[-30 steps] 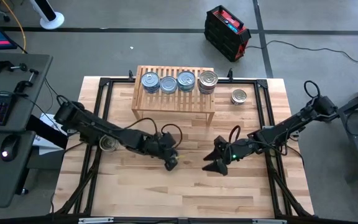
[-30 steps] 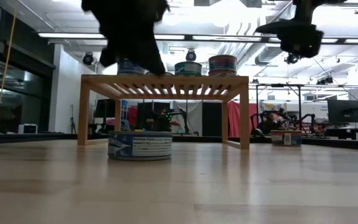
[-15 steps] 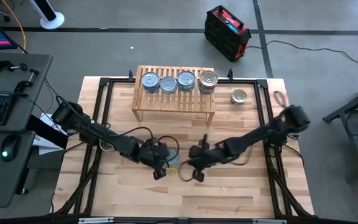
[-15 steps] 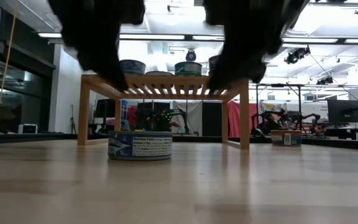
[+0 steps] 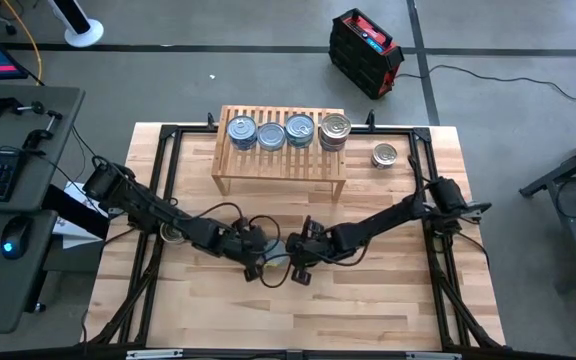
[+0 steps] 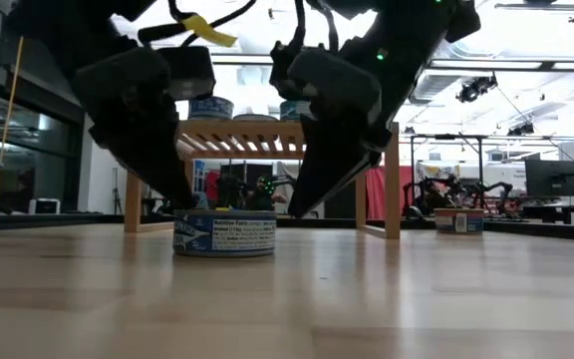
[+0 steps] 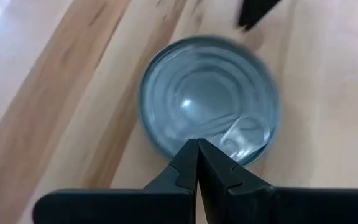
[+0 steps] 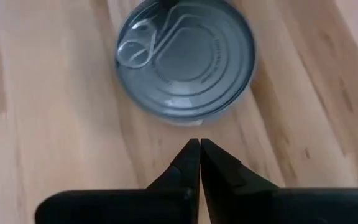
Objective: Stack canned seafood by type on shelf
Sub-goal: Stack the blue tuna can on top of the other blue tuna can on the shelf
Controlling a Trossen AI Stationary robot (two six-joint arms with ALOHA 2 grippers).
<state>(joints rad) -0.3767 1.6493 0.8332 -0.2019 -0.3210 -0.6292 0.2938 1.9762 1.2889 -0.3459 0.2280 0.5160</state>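
Note:
A flat round tin (image 5: 276, 258) with a silvery-blue lid and a pull ring (image 8: 135, 45) stands on its base on the plank table, in front of the shelf. My left gripper (image 7: 197, 143) is shut and slants down at the tin's left rim. My right gripper (image 8: 199, 142) is shut too. It slants down just right of the tin, with bare wood between its tips and the tin's wall. In the low view the two grippers (image 6: 167, 199) (image 6: 299, 207) flank the tin (image 6: 224, 233). The light-wood shelf (image 5: 280, 162) carries several tins in a row on its slats. My left gripper's shut fingertips (image 7: 188, 158) stand over the tin's rim (image 7: 166, 146), coming slanting down from the table's left. Whether they touch the rim, I cannot tell. The tin sits flat on the table.
One more tin (image 5: 384, 155) stands on the table right of the shelf, and another (image 5: 173, 232) lies under my left arm. A black metal frame (image 5: 428, 190) runs along the table's sides. Bare planks lie toward the near edge.
My right gripper has swung toward the table's left and down to the tin's right side, rolling as it went, and has shut. My left gripper has sunk to the tin's left rim. The tin has stayed where it was.

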